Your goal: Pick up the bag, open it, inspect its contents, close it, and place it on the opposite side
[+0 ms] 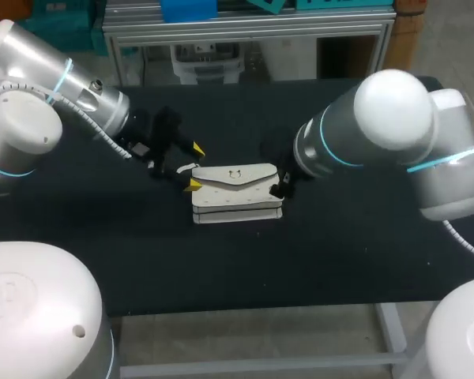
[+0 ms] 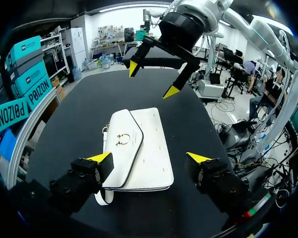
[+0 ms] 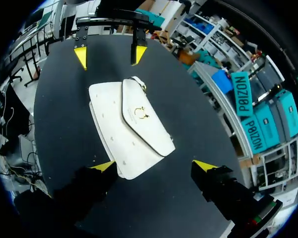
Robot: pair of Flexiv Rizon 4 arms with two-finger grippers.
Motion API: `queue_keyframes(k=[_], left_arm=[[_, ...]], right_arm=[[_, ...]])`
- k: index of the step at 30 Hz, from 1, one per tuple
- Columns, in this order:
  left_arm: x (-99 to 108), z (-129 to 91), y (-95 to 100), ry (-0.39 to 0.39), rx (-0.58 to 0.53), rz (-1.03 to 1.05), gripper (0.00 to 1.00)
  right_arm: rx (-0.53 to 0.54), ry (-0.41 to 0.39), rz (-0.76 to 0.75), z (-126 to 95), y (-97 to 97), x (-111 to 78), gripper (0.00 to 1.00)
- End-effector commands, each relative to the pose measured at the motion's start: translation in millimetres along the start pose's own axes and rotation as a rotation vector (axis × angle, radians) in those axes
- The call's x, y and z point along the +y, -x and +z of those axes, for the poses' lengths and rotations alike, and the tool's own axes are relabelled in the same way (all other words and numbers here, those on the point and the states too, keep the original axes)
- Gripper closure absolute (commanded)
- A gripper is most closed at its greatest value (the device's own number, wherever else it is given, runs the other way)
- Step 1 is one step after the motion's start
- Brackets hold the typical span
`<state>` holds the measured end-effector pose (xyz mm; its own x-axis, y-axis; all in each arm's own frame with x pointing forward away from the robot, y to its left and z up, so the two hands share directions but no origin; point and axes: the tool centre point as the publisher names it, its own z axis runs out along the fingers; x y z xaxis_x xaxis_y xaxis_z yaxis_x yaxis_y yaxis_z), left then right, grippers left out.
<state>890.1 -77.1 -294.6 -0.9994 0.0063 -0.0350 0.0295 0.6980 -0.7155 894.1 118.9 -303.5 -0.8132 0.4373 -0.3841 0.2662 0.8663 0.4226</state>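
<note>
The white flap handbag (image 1: pixel 237 193), with a small gold clasp (image 2: pixel 122 139), lies flat with its flap down at the middle of the black table (image 1: pixel 221 268). My left gripper (image 1: pixel 195 166) hangs low at its left end and my right gripper (image 3: pixel 154 165) at its right end. Both have their fingers spread wide and grip nothing.

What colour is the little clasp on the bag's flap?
Gold clasp on a white bag; clearest in left wrist view.

I can't read any txt, nos. or labels on the bag (image 2: pixel 144 148) or the table (image 2: pixel 84 119). The flap carries only a small gold clasp (image 2: pixel 122 139) and a faint line of small lettering.
</note>
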Motion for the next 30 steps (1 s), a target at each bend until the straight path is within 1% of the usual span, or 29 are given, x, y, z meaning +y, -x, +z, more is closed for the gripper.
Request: queue_keyframes(k=[1,9,12,13,14,16,17,18,20,21,23,24,26,30], left_arm=[[-0.3,-0.9,-2.4,0.000,-0.005,0.000,0.00],[-0.3,-0.9,-2.4,0.000,-0.005,0.000,0.00],[-6.1,-2.6,2.5,0.011,-0.087,-0.083,0.00],[-6.3,-4.1,4.3,0.052,-0.139,-0.124,0.00],[-6.2,-5.0,4.6,0.073,-0.150,-0.136,0.00],[-8.2,-11.8,7.8,0.159,-0.219,-0.220,0.00],[-8.4,-13.9,8.4,0.182,-0.227,-0.235,0.00],[-9.3,-18.5,10.5,0.218,-0.234,-0.277,0.00],[-8.0,-22.8,14.0,0.292,-0.230,-0.330,0.00],[-7.0,-24.0,15.2,0.313,-0.218,-0.360,0.00],[-4.1,-25.2,20.6,0.351,-0.200,-0.440,0.00],[-2.3,-26.0,23.9,0.369,-0.193,-0.471,0.00],[1.9,-26.2,30.5,0.387,-0.170,-0.559,0.00],[13.4,-19.2,38.8,0.421,-0.155,-0.706,0.00]], right_arm=[[0.142,-0.002,0.029,-1.6,8.2,0.6,0.00],[0.142,-0.002,0.029,-1.6,8.2,0.6,0.00],[0.128,-0.008,0.059,-5.7,10.6,3.5,0.00],[0.103,-0.027,0.084,-7.3,14.3,4.2,0.00],[0.100,-0.029,0.085,-8.1,15.5,4.2,0.00],[0.080,-0.081,0.143,-10.7,22.6,4.7,0.00],[0.080,-0.093,0.151,-11.0,24.9,4.7,0.00],[0.107,-0.120,0.174,-12.6,27.8,4.7,0.00],[0.100,-0.176,0.206,-13.5,33.6,4.2,0.00],[0.130,-0.195,0.220,-14.0,34.8,4.0,0.00],[0.149,-0.230,0.247,-14.9,37.5,3.2,0.00],[0.177,-0.245,0.270,-15.1,39.2,3.0,0.00],[0.206,-0.295,0.316,-12.6,41.9,1.4,0.00],[0.315,-0.328,0.416,-8.4,46.2,-1.8,0.00]])
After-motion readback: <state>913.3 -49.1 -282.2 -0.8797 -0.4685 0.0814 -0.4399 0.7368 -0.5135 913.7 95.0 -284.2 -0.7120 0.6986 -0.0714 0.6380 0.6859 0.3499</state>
